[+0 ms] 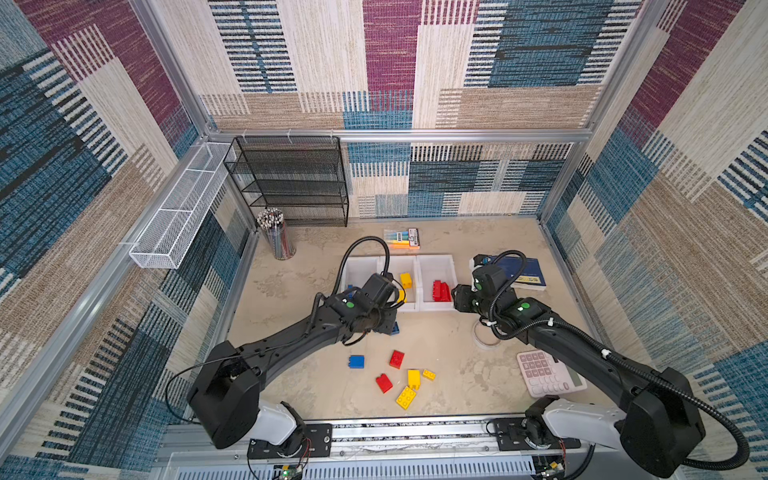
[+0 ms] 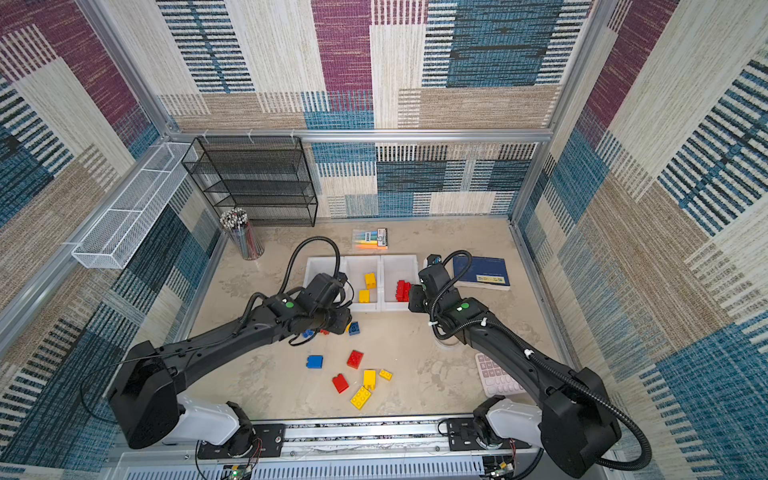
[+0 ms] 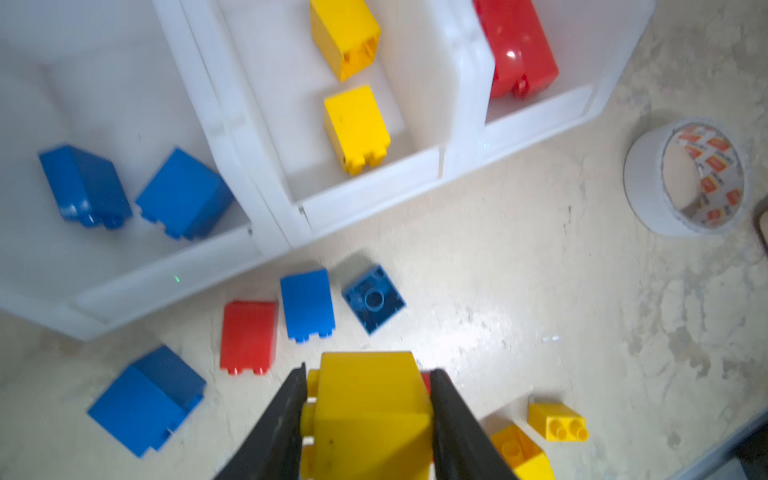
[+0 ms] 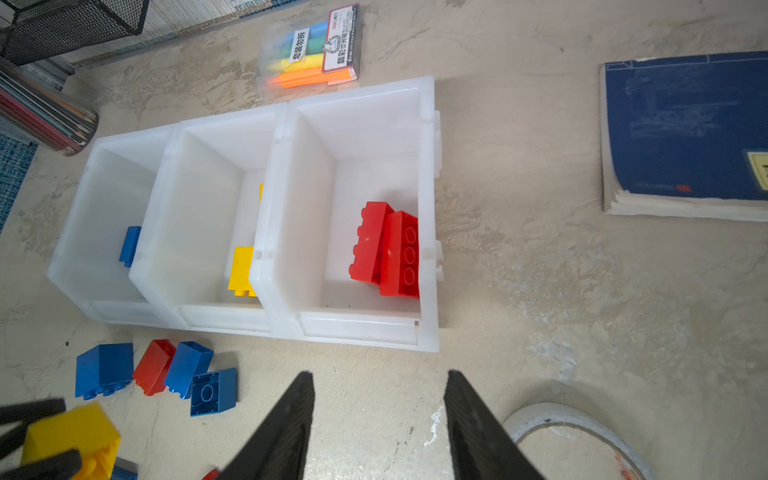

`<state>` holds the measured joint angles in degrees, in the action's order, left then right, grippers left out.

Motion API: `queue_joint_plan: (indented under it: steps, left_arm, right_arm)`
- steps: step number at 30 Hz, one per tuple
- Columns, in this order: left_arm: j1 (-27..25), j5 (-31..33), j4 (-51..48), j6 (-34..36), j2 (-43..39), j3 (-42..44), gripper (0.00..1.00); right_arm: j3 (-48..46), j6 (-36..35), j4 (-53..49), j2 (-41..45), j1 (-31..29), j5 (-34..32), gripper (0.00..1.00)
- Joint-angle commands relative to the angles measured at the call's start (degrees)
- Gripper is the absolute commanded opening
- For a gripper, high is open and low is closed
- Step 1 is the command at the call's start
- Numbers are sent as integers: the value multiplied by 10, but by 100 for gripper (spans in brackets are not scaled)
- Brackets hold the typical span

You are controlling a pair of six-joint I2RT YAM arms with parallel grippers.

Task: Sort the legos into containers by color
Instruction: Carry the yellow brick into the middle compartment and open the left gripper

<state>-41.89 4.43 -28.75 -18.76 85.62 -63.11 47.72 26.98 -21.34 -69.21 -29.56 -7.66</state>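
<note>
Mottled beige worktop (image 1: pixel 457 374) inside a booth walled with patchwork carpet (image 1: pixel 83 166) in blue, plum and tan. Toward the far edge, in both top views: black mesh rack (image 1: pixel 291 183), white wire tray (image 1: pixel 178 216) on the left wall, cup of pencils (image 1: pixel 276 235), pack of highlighters (image 1: pixel 402 238), blue book (image 1: pixel 523 270). Pink calculator (image 1: pixel 548 374) beside the right arm.

Three joined white bins (image 1: pixel 434 258) mid-worktop. Loose bricks (image 1: pixel 414 378) scattered nearer the robot's base: two red, one blue, three yellow.

Covered by the left arm from above, plain in the left wrist view: left fingers (image 3: pixel 282 424) clenched on a yellow brick (image 3: pixel 370 415) just in front of the bins. Also there: two blue bricks (image 3: pixel 183 195) in the left bin, further blue and red pieces (image 3: pixel 307 305) on the worktop before it, and a roll of tape (image 3: pixel 690 178) off to the side.

In the right wrist view alone: right fingers (image 4: pixel 291 424) released, spread above bare worktop before the right bin, with red bricks (image 4: pixel 386 249) lying together inside. Two yellow bricks (image 2: pixel 370 280) in the middle bin.
</note>
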Motion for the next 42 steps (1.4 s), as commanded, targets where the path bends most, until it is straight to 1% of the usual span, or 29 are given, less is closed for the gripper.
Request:
queue_joint_plan:
  steps: [1, 6, 13, 17, 21, 24, 28, 33, 42]
  left_arm:
    - [24, -3, -4, 86, 48, -70, 40]
    - [58, -14, -10, 124, 142, -176, 40]
    - [77, -20, -23, 133, 234, -268, 41]
    - [80, -18, -29, 133, 257, -292, 50]
    - [81, -14, -27, 131, 254, -291, 57]
    - [84, -13, -25, 129, 245, -283, 59]
    - [84, -15, -22, 124, 223, -266, 59]
    - [88, -12, -5, 116, 177, -226, 60]
    - [94, -19, 19, 80, 113, -150, 60]
  right_arm:
    - [-6, 9, -4, 11, -1, -5, 54]
    - [-14, 14, -11, 24, 0, -5, 54]
    - [-18, 13, -20, 40, 0, -6, 54]
    - [-21, 18, -22, 48, -1, -3, 55]
    - [-29, 21, -26, 60, -1, -8, 57]
    - [-32, 24, -28, 65, -1, -9, 57]
    - [-37, 26, -26, 65, -1, -7, 57]
    - [-34, 27, -20, 57, -1, -4, 57]
    - [-35, 25, -12, 42, -1, 14, 56]
